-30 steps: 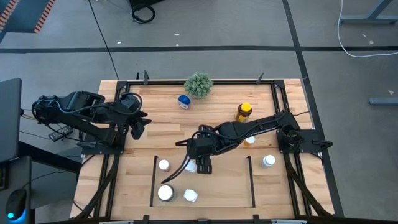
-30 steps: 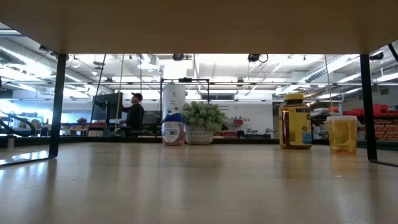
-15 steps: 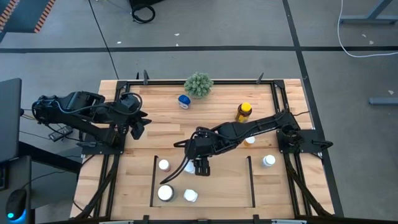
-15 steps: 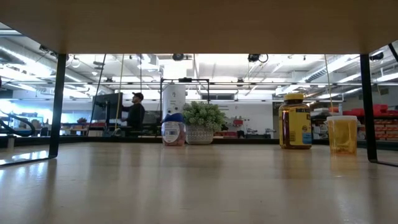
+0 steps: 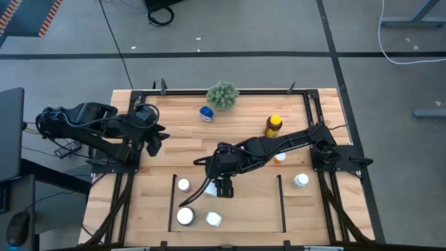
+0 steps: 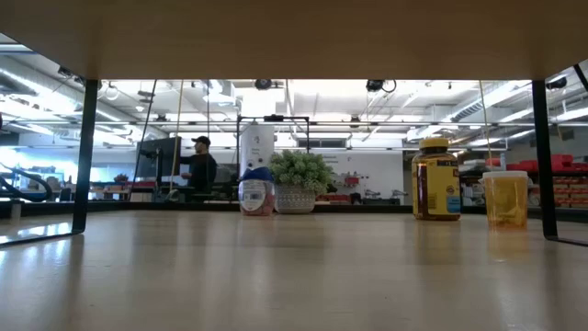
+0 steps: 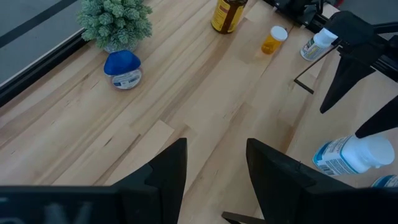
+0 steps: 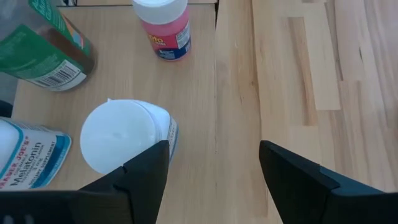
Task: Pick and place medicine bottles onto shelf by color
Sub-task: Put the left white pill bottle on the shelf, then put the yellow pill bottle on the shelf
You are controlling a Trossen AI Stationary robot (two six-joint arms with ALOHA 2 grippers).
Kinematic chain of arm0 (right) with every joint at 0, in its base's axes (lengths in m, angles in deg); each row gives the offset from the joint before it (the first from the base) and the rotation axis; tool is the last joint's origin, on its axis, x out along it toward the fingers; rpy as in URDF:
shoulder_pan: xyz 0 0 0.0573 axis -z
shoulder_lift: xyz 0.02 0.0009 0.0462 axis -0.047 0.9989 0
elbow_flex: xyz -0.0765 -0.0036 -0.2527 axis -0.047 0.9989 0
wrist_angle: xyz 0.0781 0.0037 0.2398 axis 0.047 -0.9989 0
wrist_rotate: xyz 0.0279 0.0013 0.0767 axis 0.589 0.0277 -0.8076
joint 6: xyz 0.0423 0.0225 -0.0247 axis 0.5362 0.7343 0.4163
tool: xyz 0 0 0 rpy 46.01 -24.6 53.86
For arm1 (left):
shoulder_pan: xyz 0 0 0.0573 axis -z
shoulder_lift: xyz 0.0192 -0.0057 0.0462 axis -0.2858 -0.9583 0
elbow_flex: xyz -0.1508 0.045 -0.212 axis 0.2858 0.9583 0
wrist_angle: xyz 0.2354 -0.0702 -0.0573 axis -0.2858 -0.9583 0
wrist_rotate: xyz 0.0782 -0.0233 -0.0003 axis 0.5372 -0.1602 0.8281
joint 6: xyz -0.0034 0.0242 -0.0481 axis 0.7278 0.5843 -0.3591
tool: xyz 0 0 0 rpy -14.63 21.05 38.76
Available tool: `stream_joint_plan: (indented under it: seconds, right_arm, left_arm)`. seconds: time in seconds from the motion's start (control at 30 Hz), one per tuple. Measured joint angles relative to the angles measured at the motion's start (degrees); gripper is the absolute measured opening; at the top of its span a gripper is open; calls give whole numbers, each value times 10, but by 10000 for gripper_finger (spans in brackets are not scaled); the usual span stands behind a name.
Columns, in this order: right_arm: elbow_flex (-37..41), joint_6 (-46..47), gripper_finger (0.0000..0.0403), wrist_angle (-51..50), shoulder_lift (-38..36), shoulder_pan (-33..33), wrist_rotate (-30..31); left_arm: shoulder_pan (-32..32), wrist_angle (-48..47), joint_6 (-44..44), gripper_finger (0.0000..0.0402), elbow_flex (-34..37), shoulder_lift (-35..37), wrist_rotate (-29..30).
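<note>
My right gripper (image 5: 223, 187) (image 8: 214, 180) is open and empty, low over the shelf bay marked by black strips (image 5: 172, 202). A white-capped bottle (image 8: 127, 140) (image 5: 210, 187) stands just beside one finger, outside the gap. A pink bottle (image 8: 163, 28), a green-labelled bottle (image 8: 46, 50) and a melatonin bottle (image 8: 25, 162) stand around it in the bay. A blue bottle (image 5: 206, 113), an amber yellow-capped bottle (image 5: 272, 125), a small orange bottle (image 5: 280, 157) and a white-capped bottle (image 5: 301, 180) stand outside the bay. My left gripper (image 5: 156, 141) (image 7: 214, 168) is open and empty at the table's left.
A green spiky plant ball (image 5: 222, 94) stands at the far edge next to the blue bottle. A black frame (image 5: 306, 104) runs round the table. Bare wood lies in the bay's right half (image 5: 258, 206). A person (image 6: 197, 165) stands in the room beyond.
My right arm has shifted slightly toward the table's left edge, its gripper staying open over the bay. The small orange bottle by its forearm shows more fully now.
</note>
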State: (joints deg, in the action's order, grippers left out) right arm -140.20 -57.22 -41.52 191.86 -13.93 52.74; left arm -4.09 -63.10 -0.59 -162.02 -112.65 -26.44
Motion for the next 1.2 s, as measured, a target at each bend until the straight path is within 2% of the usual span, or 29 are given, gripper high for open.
stream_joint_plan:
  seconds: [0.23, 0.37, 0.63, 0.8, 1.0, 1.2]
  right_arm:
    - [0, 9, 257, 3, 0, 3, 14]
    - [-7, 63, 257, -10, 0, 17, 41]
    - [-7, 158, 257, -20, 0, 69, 43]
    - [-7, 231, 257, -115, 0, 124, 43]
    - [-7, 254, 257, -271, 0, 189, 57]
    - [5, 211, 257, -264, -9, 228, 71]
  left_arm:
    - [0, 0, 11, 172, 0, 0, 0]
    - [0, 0, 11, 172, 0, 0, 0]
    - [0, 0, 14, 172, 0, 0, 0]
    - [0, 0, 14, 172, 0, 0, 0]
    - [0, -2, 29, 172, 0, 0, 0]
    - [0, -3, 35, 172, 0, 0, 0]
